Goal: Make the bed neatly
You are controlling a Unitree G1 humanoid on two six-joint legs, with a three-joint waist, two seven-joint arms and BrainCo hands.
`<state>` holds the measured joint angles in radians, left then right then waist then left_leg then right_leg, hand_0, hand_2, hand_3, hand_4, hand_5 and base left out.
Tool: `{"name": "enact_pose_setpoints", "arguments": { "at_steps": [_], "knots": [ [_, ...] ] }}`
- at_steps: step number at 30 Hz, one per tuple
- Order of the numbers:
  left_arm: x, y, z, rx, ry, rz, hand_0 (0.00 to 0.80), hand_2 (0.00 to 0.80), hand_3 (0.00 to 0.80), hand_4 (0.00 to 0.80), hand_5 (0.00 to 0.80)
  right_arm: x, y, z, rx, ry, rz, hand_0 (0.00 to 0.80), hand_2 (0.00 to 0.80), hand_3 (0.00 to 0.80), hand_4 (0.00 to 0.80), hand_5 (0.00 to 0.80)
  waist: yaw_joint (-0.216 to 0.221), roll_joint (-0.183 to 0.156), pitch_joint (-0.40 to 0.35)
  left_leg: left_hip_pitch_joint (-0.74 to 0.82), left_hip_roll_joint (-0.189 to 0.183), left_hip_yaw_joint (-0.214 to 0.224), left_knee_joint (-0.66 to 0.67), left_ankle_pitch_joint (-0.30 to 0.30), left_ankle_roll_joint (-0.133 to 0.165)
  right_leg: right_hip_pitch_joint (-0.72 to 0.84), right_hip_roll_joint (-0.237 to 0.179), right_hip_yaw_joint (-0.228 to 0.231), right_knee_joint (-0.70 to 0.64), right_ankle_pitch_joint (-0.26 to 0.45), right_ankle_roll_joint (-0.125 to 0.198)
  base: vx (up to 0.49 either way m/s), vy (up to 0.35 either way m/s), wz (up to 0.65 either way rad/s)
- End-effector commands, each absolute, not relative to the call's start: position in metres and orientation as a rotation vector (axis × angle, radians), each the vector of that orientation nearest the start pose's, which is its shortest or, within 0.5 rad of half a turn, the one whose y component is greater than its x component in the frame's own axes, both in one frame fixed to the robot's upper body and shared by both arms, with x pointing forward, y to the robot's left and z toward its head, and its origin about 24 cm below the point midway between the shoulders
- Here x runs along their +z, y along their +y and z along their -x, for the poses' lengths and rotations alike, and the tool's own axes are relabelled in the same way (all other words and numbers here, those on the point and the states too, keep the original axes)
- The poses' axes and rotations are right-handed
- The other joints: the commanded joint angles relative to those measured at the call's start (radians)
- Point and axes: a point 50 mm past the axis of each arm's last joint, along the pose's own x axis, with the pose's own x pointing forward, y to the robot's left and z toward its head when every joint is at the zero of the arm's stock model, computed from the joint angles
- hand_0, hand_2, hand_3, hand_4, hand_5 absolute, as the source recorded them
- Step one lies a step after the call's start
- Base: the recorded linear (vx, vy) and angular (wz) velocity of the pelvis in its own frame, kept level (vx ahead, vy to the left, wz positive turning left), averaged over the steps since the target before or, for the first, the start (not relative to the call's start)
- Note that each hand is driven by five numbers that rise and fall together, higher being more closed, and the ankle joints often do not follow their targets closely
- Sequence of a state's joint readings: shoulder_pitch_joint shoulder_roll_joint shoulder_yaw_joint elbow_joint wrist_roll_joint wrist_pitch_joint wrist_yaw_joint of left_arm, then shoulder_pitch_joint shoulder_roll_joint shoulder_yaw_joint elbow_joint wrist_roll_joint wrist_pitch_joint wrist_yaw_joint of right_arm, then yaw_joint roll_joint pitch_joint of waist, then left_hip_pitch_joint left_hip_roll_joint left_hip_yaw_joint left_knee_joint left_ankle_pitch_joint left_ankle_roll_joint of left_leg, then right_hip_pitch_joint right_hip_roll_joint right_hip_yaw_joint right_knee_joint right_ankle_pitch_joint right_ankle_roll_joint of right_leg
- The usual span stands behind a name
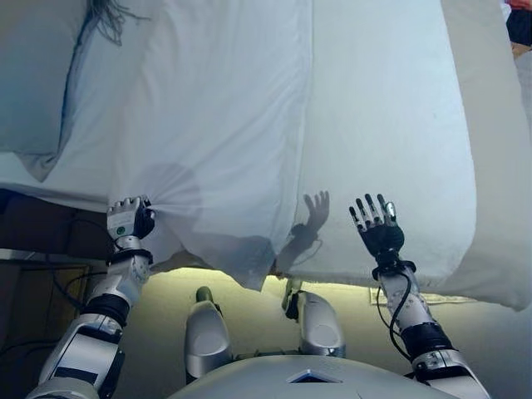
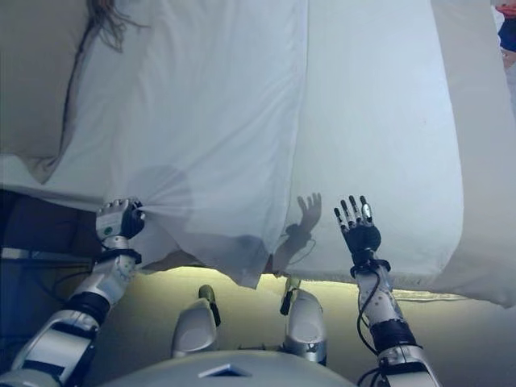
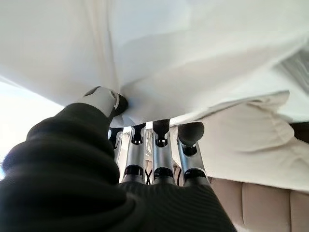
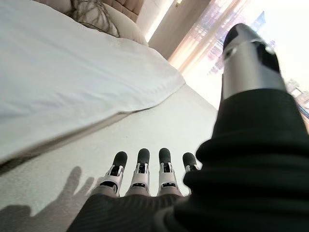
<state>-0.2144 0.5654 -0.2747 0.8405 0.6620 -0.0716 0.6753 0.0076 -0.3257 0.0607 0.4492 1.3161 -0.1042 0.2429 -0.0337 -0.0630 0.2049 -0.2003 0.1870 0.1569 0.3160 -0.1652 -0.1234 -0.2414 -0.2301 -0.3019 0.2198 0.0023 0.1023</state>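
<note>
A white duvet point(image 1: 216, 125) lies over the left part of the bed, its near edge hanging over the bed's side. The bare white sheet point(image 1: 391, 125) shows on the right part. My left hand point(image 1: 129, 218) is shut on the duvet's near edge at the bed's left side; its wrist view shows the fingers point(image 3: 159, 130) and thumb pinching the cloth point(image 3: 159, 92). My right hand point(image 1: 378, 226) is open and empty, fingers straight, held just above the sheet near the bed's front edge, to the right of the duvet's edge.
A white pillow point(image 1: 33, 75) lies at the far left of the bed, with a dark fringed cloth point(image 1: 108, 17) beside it. A padded headboard point(image 3: 260, 212) shows in the right wrist view. The mattress edge point(image 1: 490, 283) runs along the front right.
</note>
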Motion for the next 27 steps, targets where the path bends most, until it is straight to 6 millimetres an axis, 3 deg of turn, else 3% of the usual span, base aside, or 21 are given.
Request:
{"name": "enact_pose_setpoints", "arguments": {
  "at_steps": [1,9,14,21,22,23,27],
  "knots": [
    [-0.004,0.351,-0.218,0.373,0.244,-1.575,0.800,0.800,0.800,0.800,0.800,-0.035,-0.248,-0.213,-0.184,0.131,-0.945,0.000,0.000,0.000,0.000,0.000,0.066,-0.024,-0.072,-0.052,-0.003,0.005,-0.078,0.159,0.009,0.086,-0.109,0.017,-0.084,0.070,0.124,0.074,0.040,0.11],
    [-0.009,0.362,-0.203,0.372,0.328,-1.556,0.800,0.800,0.800,0.800,0.800,-0.039,-0.261,-0.204,-0.212,0.150,-0.931,0.000,0.000,0.000,0.000,0.000,0.077,-0.003,-0.109,-0.008,-0.008,0.008,-0.129,0.168,-0.002,0.132,-0.122,-0.014,-0.121,0.077,0.140,0.052,0.043,0.05],
    [-0.029,0.349,-0.193,0.333,0.356,-1.495,0.800,0.800,0.800,0.800,0.800,-0.043,-0.254,-0.203,-0.211,0.179,-0.927,0.000,0.000,0.000,0.000,0.000,0.083,0.010,-0.141,0.038,-0.014,0.014,-0.169,0.169,0.001,0.161,-0.124,-0.021,-0.143,0.080,0.144,0.083,0.026,0.06],
    [-0.038,0.334,-0.193,0.319,0.344,-1.454,0.800,0.800,0.800,0.800,0.800,-0.045,-0.244,-0.204,-0.216,0.185,-0.944,0.000,0.000,0.000,0.000,0.000,0.085,0.001,-0.148,0.073,-0.011,0.019,-0.191,0.170,0.002,0.177,-0.114,-0.023,-0.152,0.081,0.145,0.032,-0.033,0.05],
    [-0.039,0.333,-0.193,0.322,0.340,-1.449,0.543,0.543,0.543,0.543,0.543,-0.045,-0.243,-0.204,-0.217,0.184,-0.945,0.000,0.000,0.000,0.000,0.000,0.084,0.000,-0.148,0.078,-0.011,0.020,-0.194,0.170,0.004,0.179,-0.112,-0.023,-0.154,0.082,0.145,0.025,-0.037,0.00],
    [-0.040,0.332,-0.192,0.328,0.342,-1.446,0.000,0.000,0.000,0.000,0.000,-0.045,-0.242,-0.204,-0.219,0.181,-0.950,0.000,0.000,0.000,0.000,0.000,0.083,-0.001,-0.149,0.084,-0.011,0.020,-0.197,0.169,0.005,0.181,-0.111,-0.022,-0.154,0.082,0.144,0.021,-0.041,0.00],
    [-0.045,0.325,-0.192,0.328,0.345,-1.419,0.000,0.000,0.000,0.000,0.000,-0.044,-0.241,-0.204,-0.228,0.171,-0.962,0.000,0.000,0.000,0.000,0.000,0.079,-0.003,-0.150,0.094,-0.013,0.017,-0.199,0.167,0.007,0.181,-0.110,-0.018,-0.151,0.085,0.142,0.021,-0.044,0.03]
  ]
}}
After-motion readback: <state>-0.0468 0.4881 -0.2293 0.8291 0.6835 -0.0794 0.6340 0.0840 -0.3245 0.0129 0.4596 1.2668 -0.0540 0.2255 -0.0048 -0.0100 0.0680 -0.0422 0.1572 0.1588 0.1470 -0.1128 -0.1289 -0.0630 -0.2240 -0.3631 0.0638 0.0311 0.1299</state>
